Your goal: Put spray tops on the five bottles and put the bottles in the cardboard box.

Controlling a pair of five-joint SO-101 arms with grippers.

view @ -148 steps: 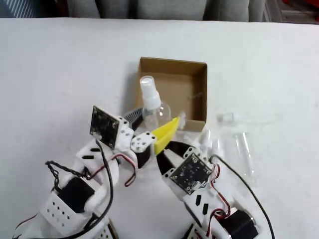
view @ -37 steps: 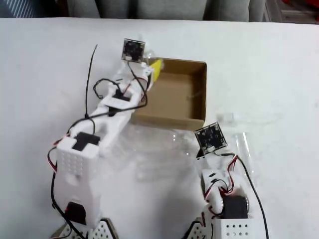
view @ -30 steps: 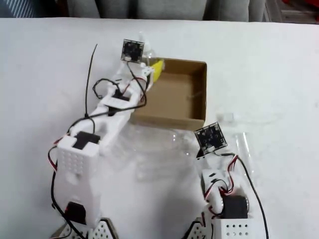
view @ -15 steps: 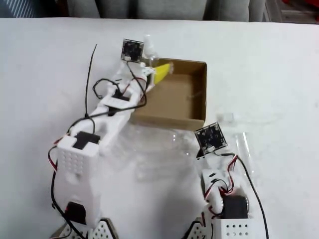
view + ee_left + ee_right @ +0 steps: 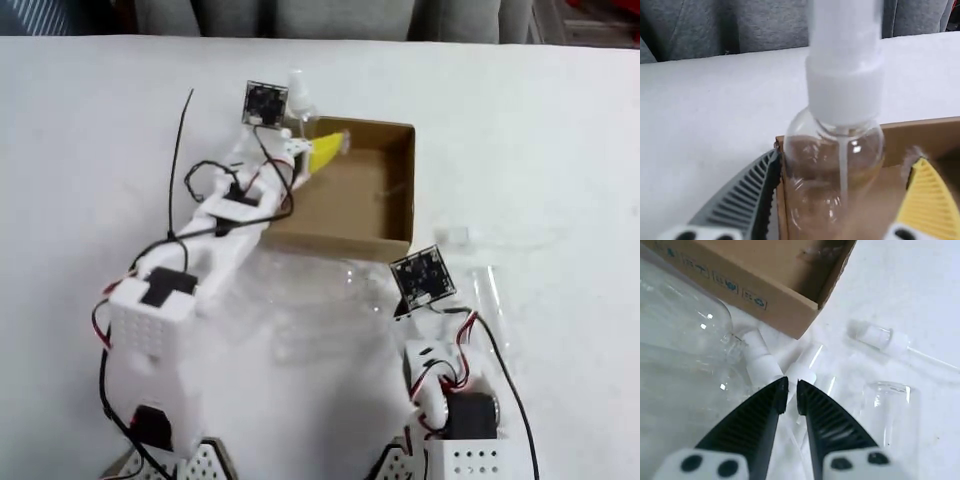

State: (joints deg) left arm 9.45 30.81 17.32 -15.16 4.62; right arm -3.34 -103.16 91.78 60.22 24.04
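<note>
Just released by the left gripper [image 5: 318,137]: one bottle [image 5: 830,155]. Clamped on it a second ago at the far left corner of the cardboard box [image 5: 350,200]; now spread wide, with a gap on either side of the bottle's round body. Left standing upright in the box's 11 o'clock corner, spray top [image 5: 845,90] fitted, close in against the walls there. Counts, by the look of it, as one bottle capped and boxed.

No change at 5 o'clock of the box: right gripper [image 5: 792,390] parked low over the loose spray tops [image 5: 760,365], jaws all but together and gripping nothing. Another top with its thin tube [image 5: 880,337] lying just beyond.

Still to be capped and packed: the clear bottles [image 5: 680,325] lying on the table [image 5: 100,120] at about 6 o'clock of the box.

Next, most likely: draw the left arm back and up without brushing the standing bottle, top-heavy and easy to tip, then return to the pile.
</note>
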